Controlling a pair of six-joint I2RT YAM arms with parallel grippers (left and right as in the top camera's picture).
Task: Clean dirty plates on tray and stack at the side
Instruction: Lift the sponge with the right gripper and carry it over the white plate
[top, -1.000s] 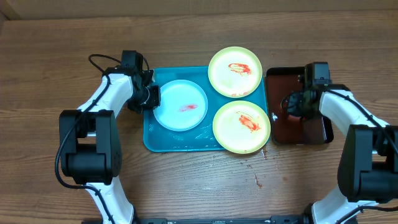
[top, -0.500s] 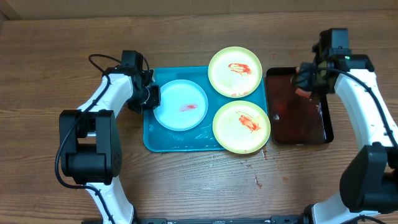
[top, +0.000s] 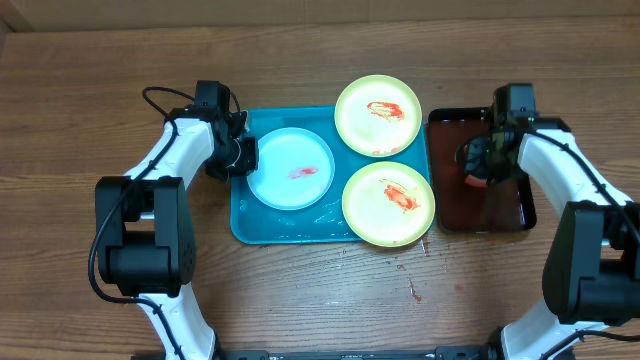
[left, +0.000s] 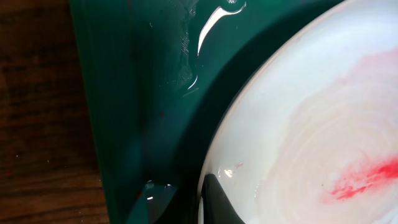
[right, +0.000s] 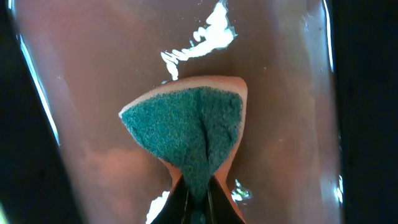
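The turquoise tray (top: 245, 228) holds a pale blue-white plate (top: 290, 170) with a red smear. My left gripper (top: 243, 157) is shut on that plate's left rim. In the left wrist view one dark finger (left: 217, 205) lies over the plate's (left: 311, 124) edge, above the wet tray (left: 137, 93). Two yellow-green plates with red sauce sit at the tray's right: one (top: 377, 115) overhangs the back rim, the other (top: 388, 203) the front right. My right gripper (top: 480, 165) hangs over the brown tray, shut (right: 198, 199) on a green sponge (right: 186, 130).
The narrow dark brown-red tray (top: 500, 215) lies right of the turquoise one, wet and shiny (right: 93, 93) under the sponge. A few red sauce spots (top: 413, 290) mark the wooden table in front of the trays. Bare wood surrounds both trays.
The right arm rose toward the back of the brown tray with the sponge, then came back down over its middle. The left arm and all plates stayed put.
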